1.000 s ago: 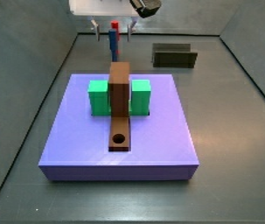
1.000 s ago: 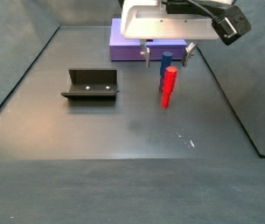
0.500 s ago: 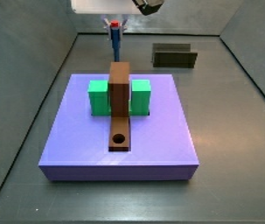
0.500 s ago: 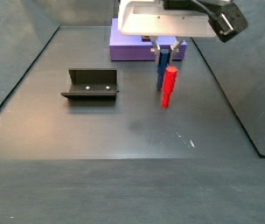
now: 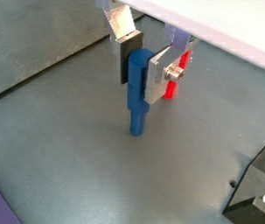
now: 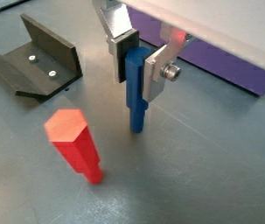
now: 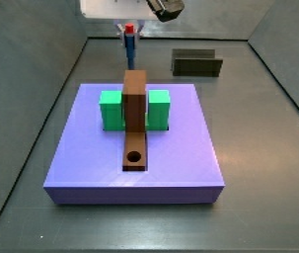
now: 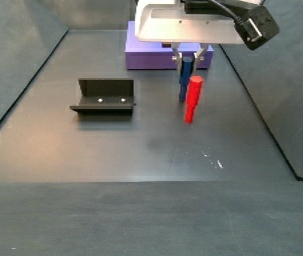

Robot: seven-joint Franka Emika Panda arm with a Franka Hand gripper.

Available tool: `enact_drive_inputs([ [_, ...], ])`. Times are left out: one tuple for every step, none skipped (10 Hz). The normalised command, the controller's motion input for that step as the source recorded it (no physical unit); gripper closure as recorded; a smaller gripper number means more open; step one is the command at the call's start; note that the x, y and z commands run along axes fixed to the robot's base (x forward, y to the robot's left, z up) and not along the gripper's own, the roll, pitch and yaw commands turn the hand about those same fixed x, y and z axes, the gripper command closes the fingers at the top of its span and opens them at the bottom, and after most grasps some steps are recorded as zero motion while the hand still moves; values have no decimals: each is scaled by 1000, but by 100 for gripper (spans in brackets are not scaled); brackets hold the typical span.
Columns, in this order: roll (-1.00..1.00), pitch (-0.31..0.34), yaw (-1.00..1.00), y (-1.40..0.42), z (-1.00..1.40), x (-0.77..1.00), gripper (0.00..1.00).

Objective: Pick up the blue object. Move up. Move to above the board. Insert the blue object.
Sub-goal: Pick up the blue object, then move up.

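Observation:
The blue peg (image 5: 135,98) stands upright between the flat silver fingers (image 5: 163,77) of my gripper (image 5: 142,68), which is shut on its upper part. The peg's lower end is at or just above the grey floor; I cannot tell which. It also shows in the other wrist view (image 6: 135,92) and in both side views (image 7: 130,45) (image 8: 185,68). The gripper (image 7: 129,30) is beyond the far end of the brown strip (image 7: 134,114), whose round hole (image 7: 134,156) is at its near end. The strip is between two green blocks (image 7: 112,111) on the purple slab (image 7: 86,163).
A thin red stick (image 6: 76,147) stands upright close beside the peg, and shows in a side view (image 8: 191,98). The dark L-shaped fixture (image 8: 104,97) stands on the floor away from the gripper, and also shows in a side view (image 7: 195,63). Grey walls ring the floor.
The fingers, spread wide apart around the peg one second ago, have closed onto it. The gripper has stayed in about the same place.

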Motion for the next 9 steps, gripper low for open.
enact_drive_inputs([
  [0,0,0,0,0,0,100],
  [0,0,0,0,0,0,100],
  [0,0,0,0,0,0,100],
  [0,0,0,0,0,0,100],
  [0,0,0,0,0,0,100],
  [0,0,0,0,0,0,100],
  [0,0,0,0,0,0,100],
  [0,0,0,0,833,0,100],
  [4,-26,45,41,861,62,100],
])
